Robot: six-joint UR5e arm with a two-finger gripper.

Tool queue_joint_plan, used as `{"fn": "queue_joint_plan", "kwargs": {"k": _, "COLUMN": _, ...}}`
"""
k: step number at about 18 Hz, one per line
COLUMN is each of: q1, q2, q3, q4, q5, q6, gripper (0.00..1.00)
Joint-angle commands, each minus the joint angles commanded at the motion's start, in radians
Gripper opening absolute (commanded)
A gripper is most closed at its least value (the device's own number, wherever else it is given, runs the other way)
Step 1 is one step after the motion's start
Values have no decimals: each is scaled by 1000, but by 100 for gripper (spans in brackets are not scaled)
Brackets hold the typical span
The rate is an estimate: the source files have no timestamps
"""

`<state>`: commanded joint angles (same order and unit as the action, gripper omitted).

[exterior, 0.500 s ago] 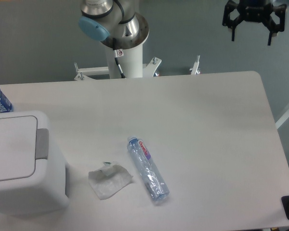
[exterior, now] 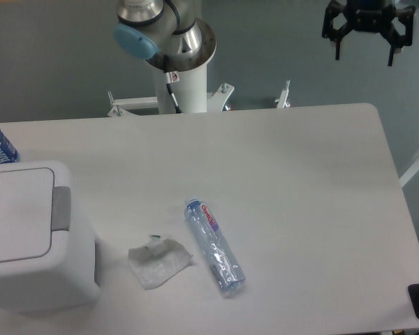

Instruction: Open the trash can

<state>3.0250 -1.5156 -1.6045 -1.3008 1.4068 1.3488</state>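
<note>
**A:** Anything moving since half a second back? I'm standing right here and seeing nothing shifting.

**B:** Same, it's all sitting exactly where it was. So the job isn't really getting started. The trash can [exterior: 35, 241] is parked at the left edge of the table [exterior: 300, 181], boxy white plastic with rounded corners, flat lid lying shut, and the grey push bar [exterior: 61, 208] is facing right, untouched.

**A:** And the clutter?

**B:** A crumpled bit of clear wrapper [exterior: 158, 262] is lying near the bin, then a clear plastic bottle [exterior: 215, 246] on its side, ribbed and shiny. Another bottle is peeking out behind the bin.

**A:** The arm?

**B:** The gripper [exterior: 364, 43] is hanging up in the top right, black fingers spread wide, carrying nothing, well apart from the bin. I'm guessing it needs to cross over and press that bar.
</note>
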Motion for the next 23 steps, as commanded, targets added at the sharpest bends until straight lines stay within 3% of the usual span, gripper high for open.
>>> {"fn": "queue_joint_plan", "kwargs": {"k": 6, "q1": -69, "q2": 2, "q3": -3, "q4": 5, "q5": -25, "q6": -231, "gripper": 100}}
{"fn": "queue_joint_plan", "kwargs": {"k": 11, "q1": -239, "q2": -14, "q3": -5, "q4": 77, "q5": -23, "q6": -552, "gripper": 100}}
{"fn": "queue_joint_plan", "kwargs": {"k": 17, "q1": -477, "q2": -107, "q3": 61, "q4": 129, "q5": -23, "q6": -879, "gripper": 100}}
{"fn": "queue_joint_plan", "kwargs": {"k": 21, "q1": -604, "q2": -193, "q3": 132, "q4": 130, "q5": -23, "q6": -1037, "gripper": 100}}
{"fn": "queue_joint_plan", "kwargs": {"k": 23, "q1": -650, "q2": -212, "q3": 141, "q4": 167, "q5": -28, "q6": -1106, "gripper": 100}}
